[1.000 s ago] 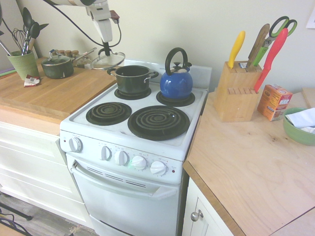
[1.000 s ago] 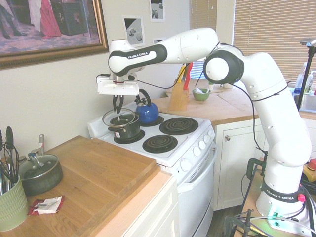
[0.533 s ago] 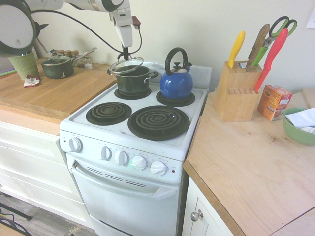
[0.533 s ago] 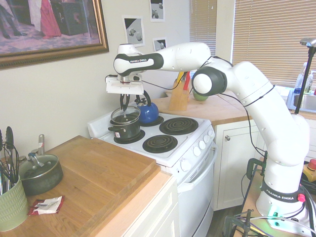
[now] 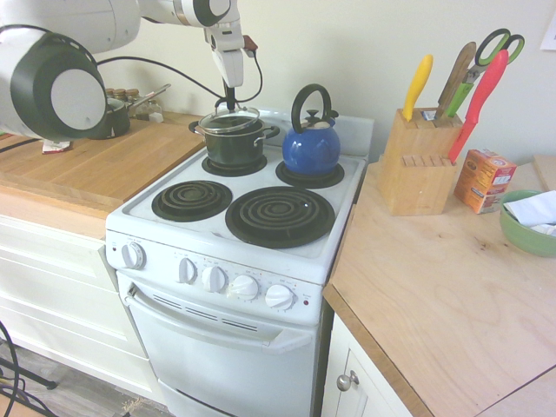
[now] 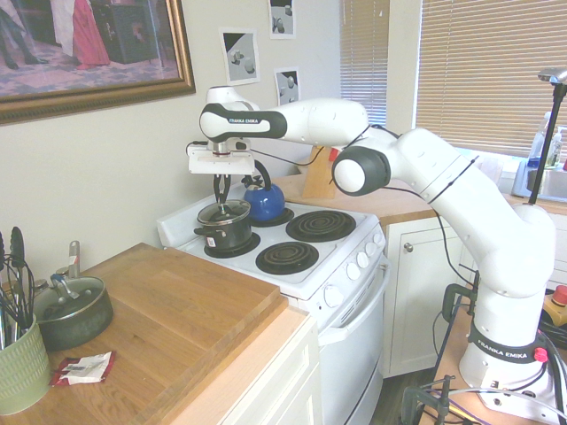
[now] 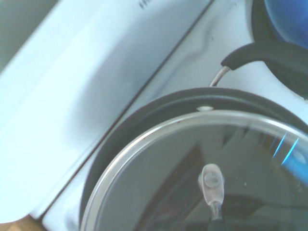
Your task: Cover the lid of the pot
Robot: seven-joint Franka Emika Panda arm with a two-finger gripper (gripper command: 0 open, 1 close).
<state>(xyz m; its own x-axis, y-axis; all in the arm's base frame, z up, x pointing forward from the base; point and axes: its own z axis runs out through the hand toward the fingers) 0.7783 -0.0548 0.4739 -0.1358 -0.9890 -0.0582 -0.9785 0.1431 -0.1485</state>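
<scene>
Nearest in the first exterior view, the stove's big front burner point(image 5: 280, 217); beyond it, the pot point(image 5: 233, 152) sits on a rear coil, and here's the lid point(image 5: 228, 123), right over its mouth! The gripper point(image 6: 222, 204) is clamped on the lid's handle. This looks like the final placing: the wrist view shows pot rim exposed along one side, so centre it, ease down, then release.
</scene>
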